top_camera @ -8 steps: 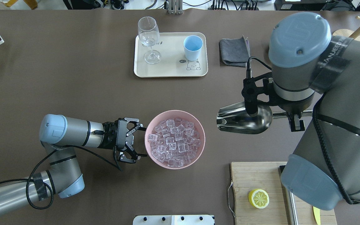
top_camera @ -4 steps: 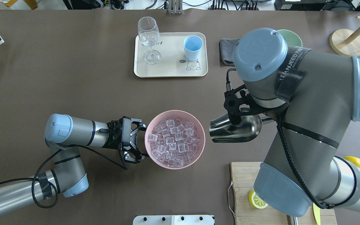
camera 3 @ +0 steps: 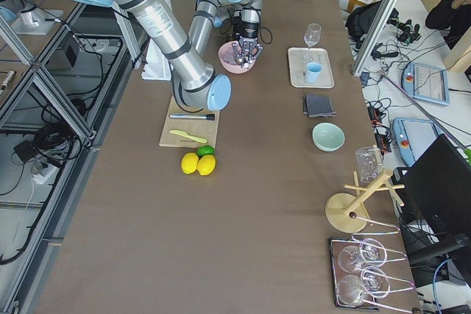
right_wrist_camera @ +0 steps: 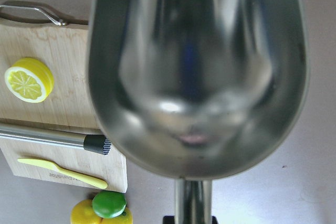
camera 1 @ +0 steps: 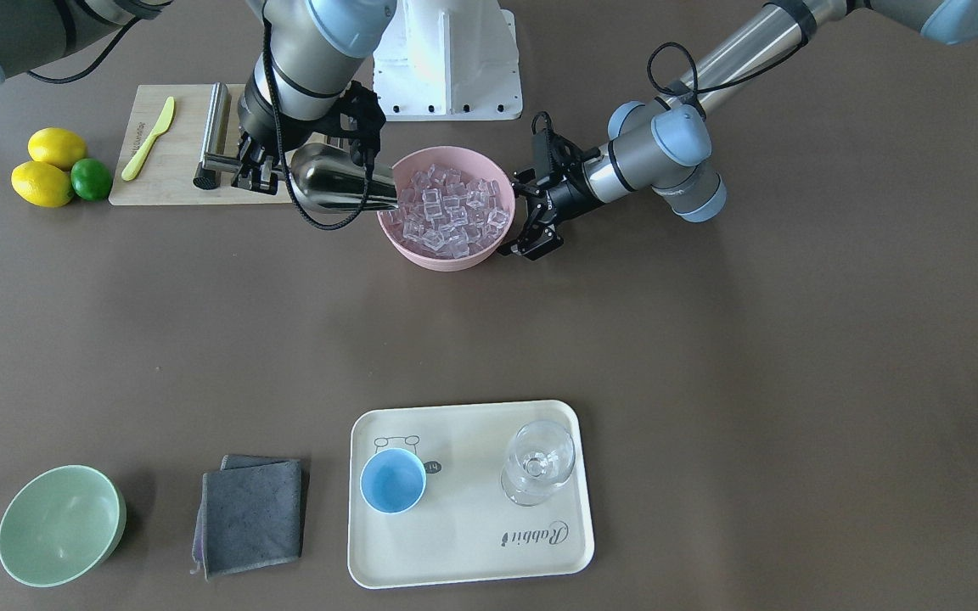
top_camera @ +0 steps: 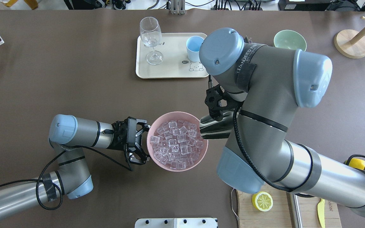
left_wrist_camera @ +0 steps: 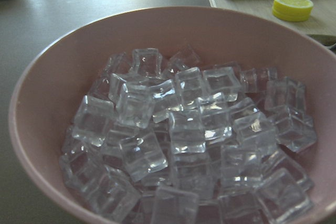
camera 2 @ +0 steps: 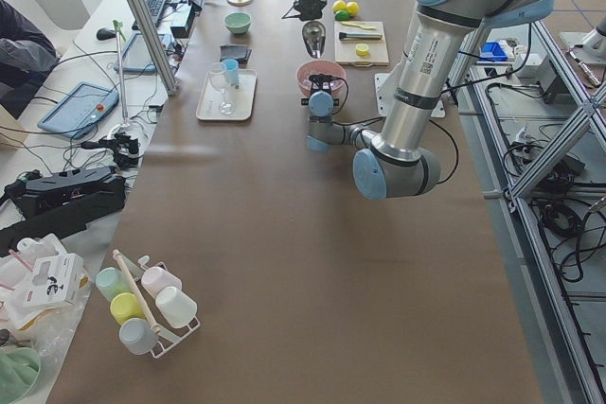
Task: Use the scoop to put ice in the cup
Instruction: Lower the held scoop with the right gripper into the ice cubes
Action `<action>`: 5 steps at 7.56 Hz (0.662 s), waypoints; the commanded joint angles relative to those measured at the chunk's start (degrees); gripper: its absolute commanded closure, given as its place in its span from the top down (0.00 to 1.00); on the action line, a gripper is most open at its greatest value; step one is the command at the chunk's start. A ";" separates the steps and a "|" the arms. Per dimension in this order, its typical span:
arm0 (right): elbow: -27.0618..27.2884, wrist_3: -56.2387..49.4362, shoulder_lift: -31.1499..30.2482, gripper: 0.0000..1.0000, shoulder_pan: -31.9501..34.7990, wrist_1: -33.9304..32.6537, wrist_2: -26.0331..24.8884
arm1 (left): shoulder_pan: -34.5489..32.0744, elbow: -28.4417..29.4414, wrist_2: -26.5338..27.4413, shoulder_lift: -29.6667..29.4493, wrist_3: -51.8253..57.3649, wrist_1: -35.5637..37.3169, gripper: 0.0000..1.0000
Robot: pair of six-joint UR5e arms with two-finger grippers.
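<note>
Legible marks. The cream tray [camera 1: 570,501] carries the script word "Rabbit" near its edge, seen in the front-facing view, along with a small line drawing of an animal. A dark strap around the right arm bears white capitals, of which I can read "ANJEED" in the overhead view. The print on the cutting board beside the yellow knife [top_camera: 320,212] is too small for me to read.

Right gripper [camera 1: 255,170]. Its fingers are clamped on the straight handle of the scoop [top_camera: 214,128], and the handle end sticks out behind them. The scoop lies roughly level, with its open mouth pointing at the pink bowl [top_camera: 152,158]. Its lip sits over the bowl's rim on the robot's right side, at the edge of the ice [top_camera: 176,144]. From the wrist view I see the trough bare and shiny, with no cube in it.

Left gripper [top_camera: 143,143]. The fingers are spread wide and hold nothing. They bracket the bowl's wall on the robot's left side, just beside it; I cannot tell whether they touch.

Task objects. All the ice is heaped in the pink bowl. The cup [camera 1: 393,480] stands upright on the tray, well apart from the bowl, beside the wine glass [camera 1: 538,462].
</note>
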 commanded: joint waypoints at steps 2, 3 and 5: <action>-9.61 0.15 4.28 0.00 -1.55 -0.88 -0.06 | 0.54 0.01 0.05 -0.14 0.17 0.00 0.98; -10.15 0.15 5.16 0.00 -1.55 -2.45 -0.14 | 0.54 0.01 0.05 -0.14 0.17 -0.08 0.98; -10.25 0.32 5.44 0.00 -1.55 -4.31 -0.06 | 0.54 0.01 0.05 -0.23 0.17 -0.09 0.98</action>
